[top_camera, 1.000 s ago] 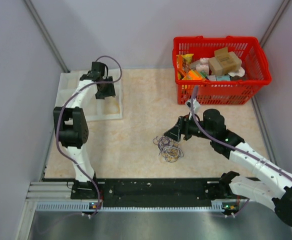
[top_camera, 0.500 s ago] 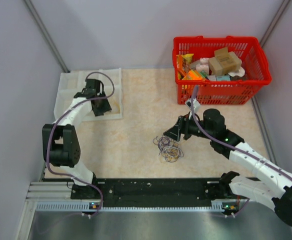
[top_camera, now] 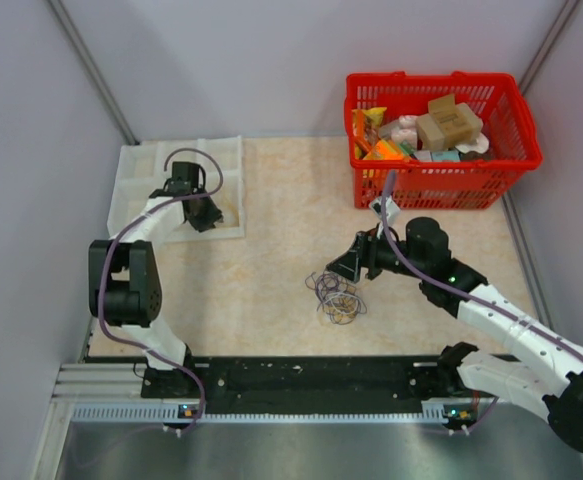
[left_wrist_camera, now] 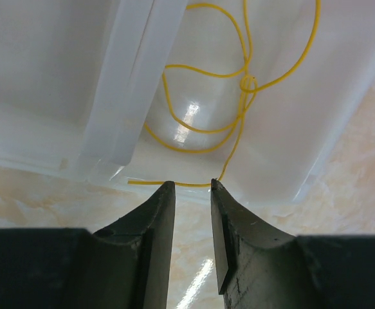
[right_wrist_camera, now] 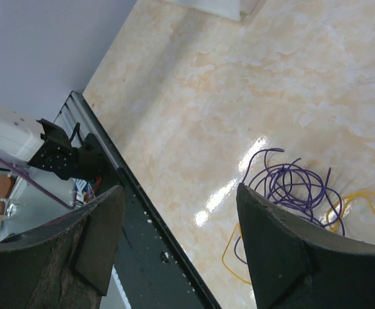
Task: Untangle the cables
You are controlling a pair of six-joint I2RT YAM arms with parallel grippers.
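Note:
The tangle of cables (top_camera: pixel 336 297), thin purple and yellow wires, lies on the table in front of my right gripper (top_camera: pixel 343 268). In the right wrist view the purple loops (right_wrist_camera: pixel 293 190) sit by the right finger, and my right gripper (right_wrist_camera: pixel 181 190) is wide open and empty above the table. A single yellow cable (left_wrist_camera: pixel 247 84) lies looped inside a compartment of the white tray (left_wrist_camera: pixel 129 84). My left gripper (left_wrist_camera: pixel 191 184) is at the tray's near wall, its jaws slightly apart with nothing between them, one end of the yellow cable just beyond the tips. It also shows in the top view (top_camera: pixel 201 212).
The white tray (top_camera: pixel 136 170) sits at the back left of the table. A red basket (top_camera: pixel 431 80) full of packages stands at the back right. A black rail (top_camera: pixel 301 375) runs along the table's near edge.
My left arm has folded back and dropped, bringing its gripper from over the tray's far part to the tray's near edge. The right arm and the tangle have not moved.

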